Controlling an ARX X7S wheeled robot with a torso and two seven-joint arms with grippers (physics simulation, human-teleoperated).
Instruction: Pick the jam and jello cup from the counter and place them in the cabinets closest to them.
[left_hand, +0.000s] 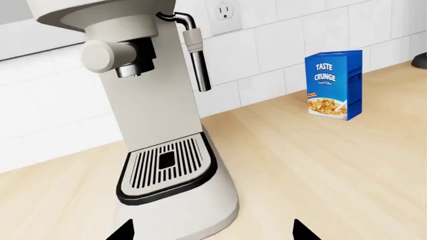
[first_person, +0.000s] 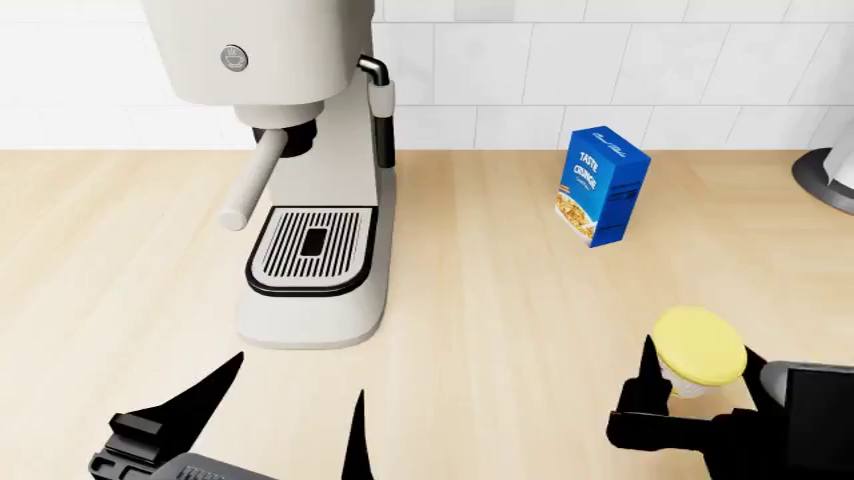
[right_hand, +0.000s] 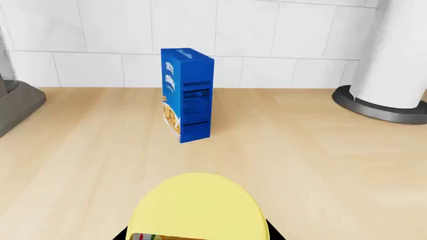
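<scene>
On the light wooden surface (first_person: 507, 310), a tall white coffee machine (first_person: 310, 170) stands left of a blue cardboard cereal box (first_person: 603, 186); nearer than the box, the right hand (first_person: 697, 385) is clamped on the squat yellow-lidded jam jar (first_person: 699, 352), while the left hand (first_person: 287, 405) is spread apart.

A pale wood-grain table (first_person: 534, 300) fills most of the head view, running back to a white tiled wall along the top of the frame. A white coffee machine (first_person: 314, 180) stands on it at upper left, its slotted drip tray facing forward. A blue cereal box (first_person: 603, 186) stands upright right of centre, well apart from the machine. At the right edge, a dark round base (first_person: 827, 180) of a white appliance rests on the wood.
</scene>
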